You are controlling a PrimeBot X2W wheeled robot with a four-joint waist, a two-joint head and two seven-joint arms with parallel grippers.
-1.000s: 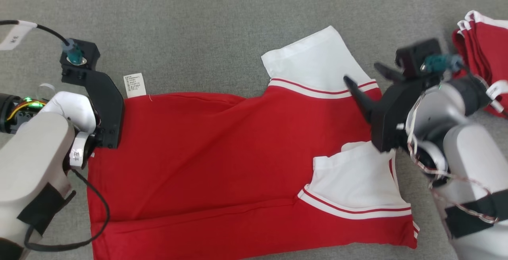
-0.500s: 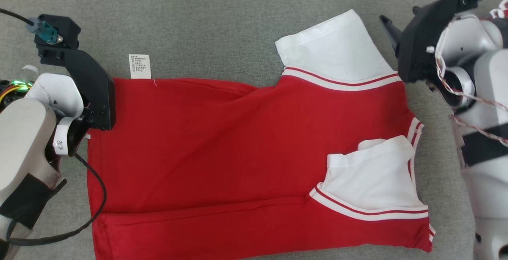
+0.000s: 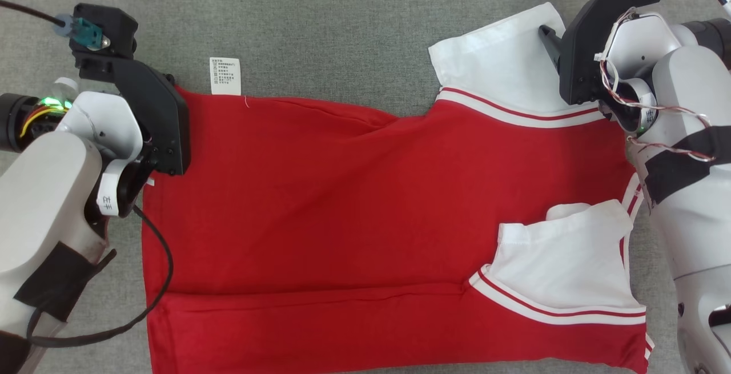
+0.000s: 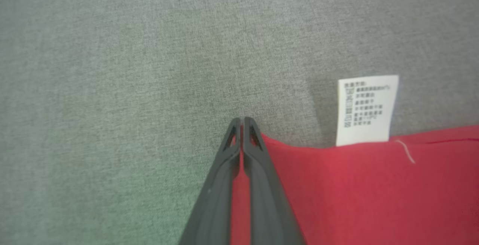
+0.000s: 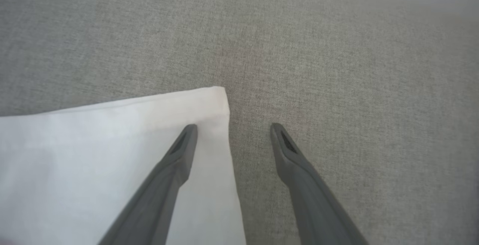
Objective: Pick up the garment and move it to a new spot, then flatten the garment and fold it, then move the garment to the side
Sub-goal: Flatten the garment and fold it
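Observation:
The garment (image 3: pixel 354 191) is a red shirt with white sleeves, lying flat on a grey cloth surface. One white sleeve (image 3: pixel 502 60) sticks out at the upper right, and the other (image 3: pixel 565 260) is folded onto the red body. My left gripper (image 4: pixel 242 119) is shut on the garment's upper left corner, with red cloth (image 4: pixel 237 200) showing between its fingers, beside the white care label (image 4: pixel 366 110). My right gripper (image 5: pixel 232 126) is open and straddles the upper sleeve's side edge (image 5: pixel 230 155): one finger is over white cloth, the other over the grey surface.
Grey cloth surface (image 3: pixel 342 14) stretches beyond the garment on all sides. A black cable (image 3: pixel 163 282) from my left arm loops over the garment's left edge. My pale right forearm (image 3: pixel 685 202) lies along the garment's right edge.
The head camera has shifted. My right gripper has moved, open, from above the garment's right side up to the far corner of the upper sleeve. The left gripper stays shut on its corner.

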